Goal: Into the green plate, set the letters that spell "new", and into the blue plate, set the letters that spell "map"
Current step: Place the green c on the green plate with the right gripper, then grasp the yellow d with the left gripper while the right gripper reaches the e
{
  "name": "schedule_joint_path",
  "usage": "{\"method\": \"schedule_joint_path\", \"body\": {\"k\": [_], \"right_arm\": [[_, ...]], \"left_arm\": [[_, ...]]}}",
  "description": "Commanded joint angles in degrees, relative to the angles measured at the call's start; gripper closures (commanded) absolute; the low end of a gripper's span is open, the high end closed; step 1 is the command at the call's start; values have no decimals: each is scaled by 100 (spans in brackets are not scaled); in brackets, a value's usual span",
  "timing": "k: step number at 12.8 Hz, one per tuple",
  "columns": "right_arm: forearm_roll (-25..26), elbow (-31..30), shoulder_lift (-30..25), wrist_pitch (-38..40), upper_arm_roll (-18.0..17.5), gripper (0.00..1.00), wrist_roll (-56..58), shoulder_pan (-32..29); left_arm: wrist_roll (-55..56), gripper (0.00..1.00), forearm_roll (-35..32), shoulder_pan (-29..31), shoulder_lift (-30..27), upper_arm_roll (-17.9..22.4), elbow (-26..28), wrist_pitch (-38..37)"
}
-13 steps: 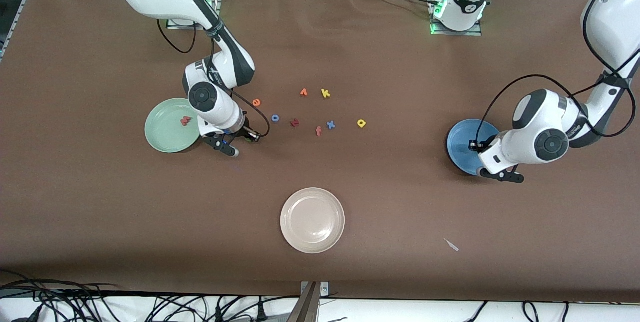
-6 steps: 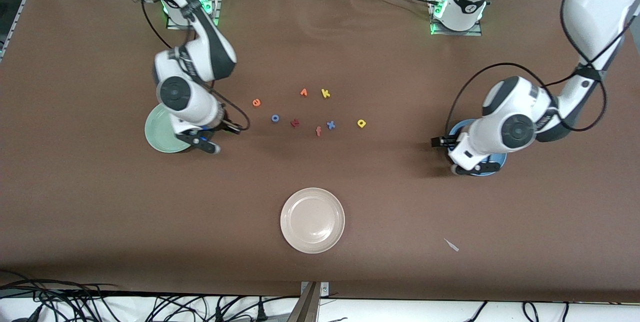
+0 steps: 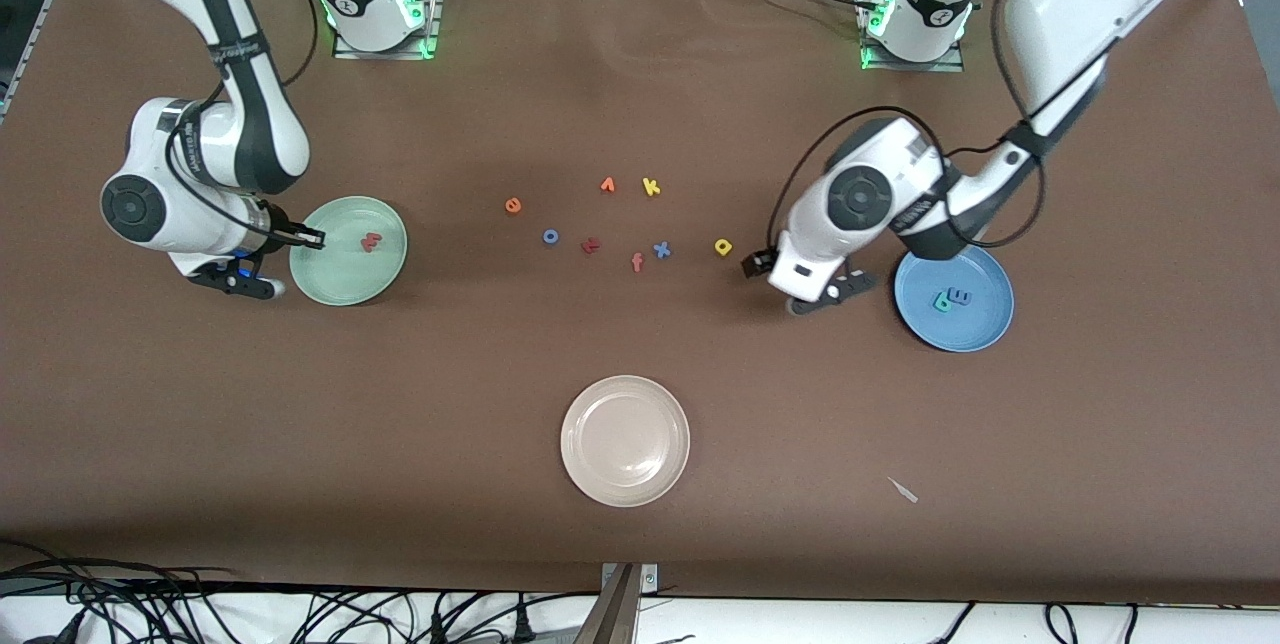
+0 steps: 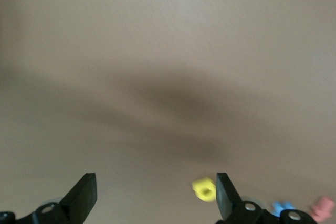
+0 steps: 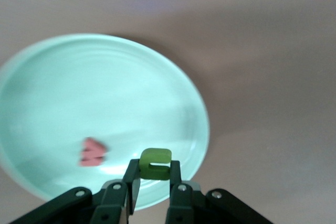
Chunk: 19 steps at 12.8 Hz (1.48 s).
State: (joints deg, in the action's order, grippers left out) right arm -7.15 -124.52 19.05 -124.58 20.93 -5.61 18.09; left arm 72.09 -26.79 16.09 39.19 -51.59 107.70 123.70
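Note:
My right gripper [image 5: 155, 169] is shut on the green "n" [image 5: 156, 162] and hangs over the rim of the green plate [image 5: 94, 93]. In the front view that gripper [image 3: 245, 284] shows at the plate's [image 3: 335, 269] edge toward the right arm's end. The salmon "w" [image 3: 371, 242] lies in the plate. The orange "e" [image 3: 513, 205] lies on the table. The blue plate [image 3: 965, 329] holds the teal "a" [image 3: 941, 302] and the blue "m" [image 3: 960, 296]. My left gripper [image 3: 825, 296] is open and empty, between the blue plate and the yellow "p" [image 3: 723, 246]. The "p" [image 4: 203, 189] shows beside one finger.
Loose letters lie mid-table: an orange one [image 3: 607, 185], yellow "k" [image 3: 651, 187], blue "o" [image 3: 550, 236], a dark red one [image 3: 590, 245], salmon "f" [image 3: 637, 262], blue "x" [image 3: 661, 249]. A beige-white plate [image 3: 625, 440] sits nearer the camera, a white scrap [image 3: 903, 490] beside it.
The left gripper opened over the blue plate, left a letter there and moved toward the yellow "p". The right arm swung with the green "n" across the green plate toward its own end.

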Motion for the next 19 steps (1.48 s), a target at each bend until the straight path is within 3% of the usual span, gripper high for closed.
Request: {"method": "schedule_joint_path", "body": {"k": [1, 2, 3, 4, 7, 9, 13, 16, 18, 19], "right_arm": [[-261, -125, 98, -206, -45, 75, 164, 99], [-269, -125, 160, -224, -45, 73, 182, 90], [-295, -116, 160, -207, -45, 42, 148, 99], [-304, -107, 160, -172, -45, 0, 147, 90], [-304, -29, -85, 275, -71, 0, 69, 125], [-304, -19, -409, 583, -184, 0, -290, 169], [-304, -46, -832, 751, -992, 0, -969, 169], [-296, -177, -1113, 594, -1792, 0, -1300, 169], [-269, -754, -1368, -376, -2668, 0, -2229, 169], [-261, -906, -1360, -826, -2908, 0, -2730, 178]], "left_arm": [[1040, 0, -71, -517, 123, 236, 75, 566], [1227, 0, -115, -798, 132, 490, 76, 768], [1489, 0, -237, -1140, 150, 806, 76, 892], [1692, 0, -343, -1439, 228, 1061, 76, 1023], [1984, 0, -450, -1706, 299, 1266, 84, 1192], [2185, 11, -458, -1758, 361, 1275, 84, 1200], [2459, 35, -643, -1820, 431, 1301, 84, 1201], [2494, 55, -643, -1820, 449, 1301, 93, 1200], [2494, 72, -643, -1820, 449, 1310, 84, 1200], [2494, 81, -643, -1820, 449, 1318, 84, 1192]]}}
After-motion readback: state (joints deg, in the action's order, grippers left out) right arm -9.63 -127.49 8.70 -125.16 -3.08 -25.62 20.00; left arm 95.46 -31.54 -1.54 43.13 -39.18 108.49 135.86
